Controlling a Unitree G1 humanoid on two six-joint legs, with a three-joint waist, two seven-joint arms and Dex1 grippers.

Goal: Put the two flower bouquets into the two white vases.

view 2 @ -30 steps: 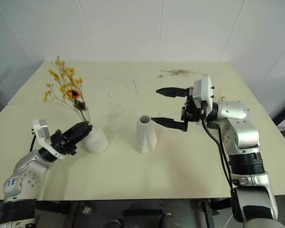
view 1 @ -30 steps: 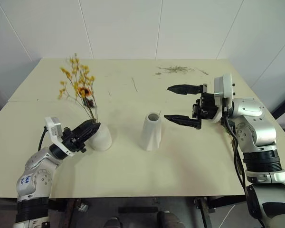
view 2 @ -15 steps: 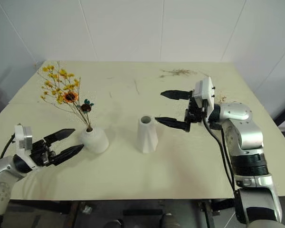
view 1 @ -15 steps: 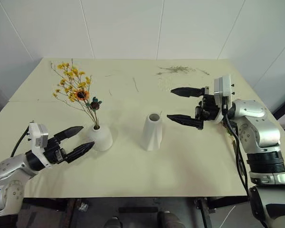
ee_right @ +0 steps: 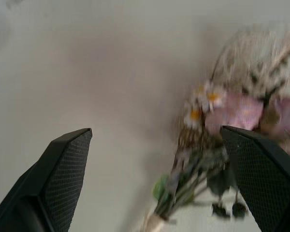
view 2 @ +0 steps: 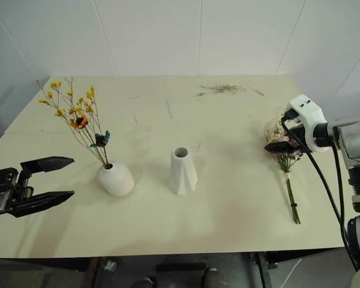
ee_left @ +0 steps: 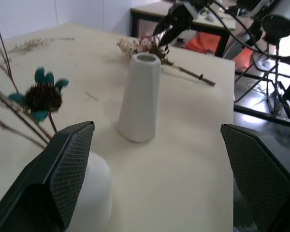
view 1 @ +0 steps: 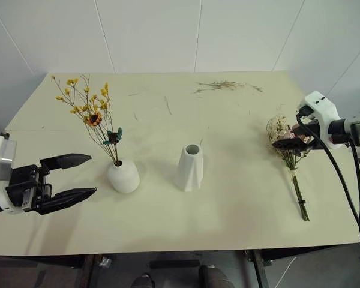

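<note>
The yellow-orange spray (view 1: 91, 117) stands upright in the squat vase (view 1: 123, 176) on the tabletop (view 1: 168, 222), its stems entering the small top hole. One second ago the left gripper (view 1: 72, 177) was closed around those stems at the vase mouth; it has since released them and drawn back toward the near left edge of the tabletop, well apart from the vase. Its fingers (view 1: 65, 161) now stand spread wide and hold nothing.

The tapered vase (view 1: 191, 167) stands empty near the middle of the tabletop, just beside the squat vase, in the same place as before.

The right gripper (view 2: 276, 143), which a second ago hovered beside the tapered vase, has swung out to the far right side and now hangs over the blossom end of the pink-and-white bouquet (view 1: 289, 157). That bouquet lies flat on the tabletop, stems pointing toward the near edge. In the right wrist view the fingers (ee_right: 58, 183) are spread wide, with the blossoms between them, ungripped.

Loose dried twigs (view 1: 223, 86) lie near the far edge.
</note>
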